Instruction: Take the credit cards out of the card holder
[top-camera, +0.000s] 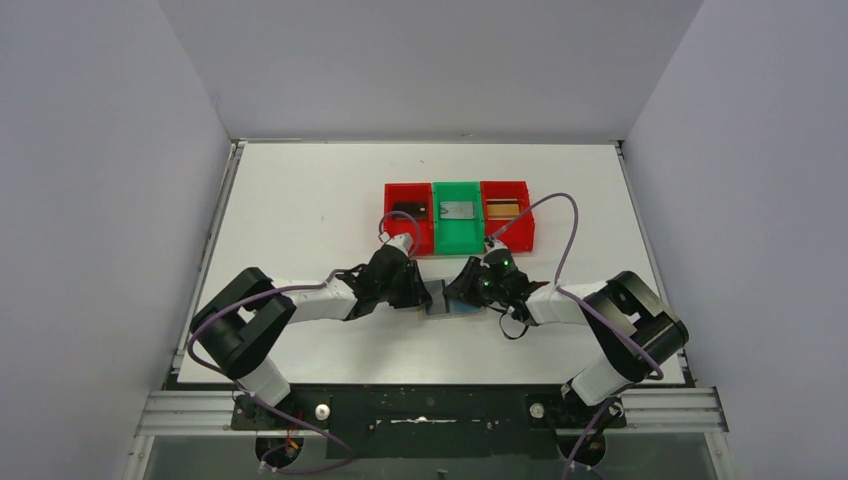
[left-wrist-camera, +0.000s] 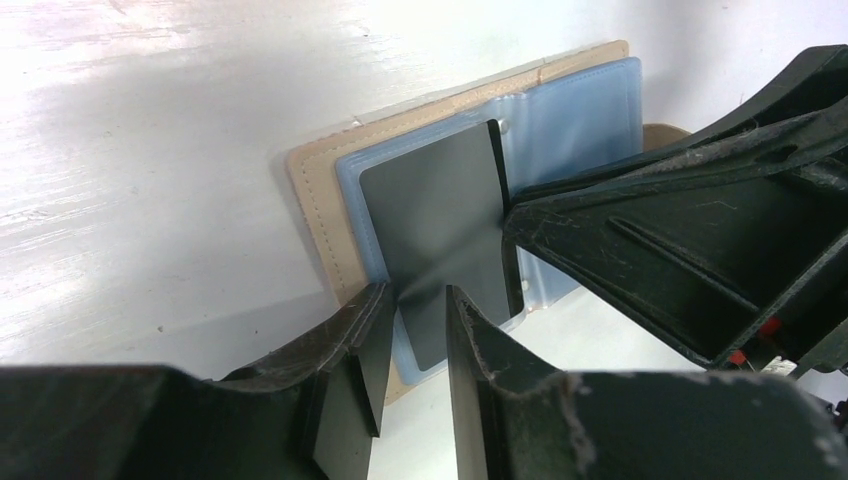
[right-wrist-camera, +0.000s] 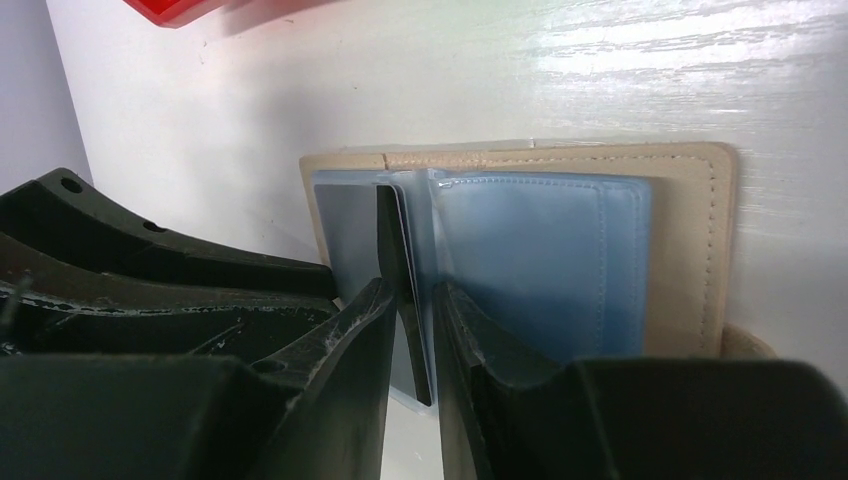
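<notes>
My left gripper (left-wrist-camera: 418, 298) and my right gripper (right-wrist-camera: 410, 290) meet from opposite sides over the small flat beige-tan card holder with its pale blue lining (left-wrist-camera: 315, 190). It lies opened out on the white table (left-wrist-camera: 150, 150), in front of the bins and between my two wrists. A thin dark rectangular credit card (left-wrist-camera: 430, 220) rises out of the blue lining near the fold; from my right wrist I see it edge-on and close to upright. My left jaws stand narrowly apart with the card's near corner between their tips. I cannot tell whether they are pinching it or only straddling it. My right jaws are also drawn close around the same card from the other end. It lies against one finger while a thin strip of blue shows beside the other, so I cannot tell whether that side grips. Beyond the holder three plastic bins sit touching in a row. The left red bin (top-camera: 395, 232) holds a dark credit card (top-camera: 410, 209), the green middle bin (top-camera: 457, 238) a silver-grey credit card (top-camera: 457, 210), and the right red bin (top-camera: 522, 228) a gold-brown credit card (top-camera: 503, 208).
</notes>
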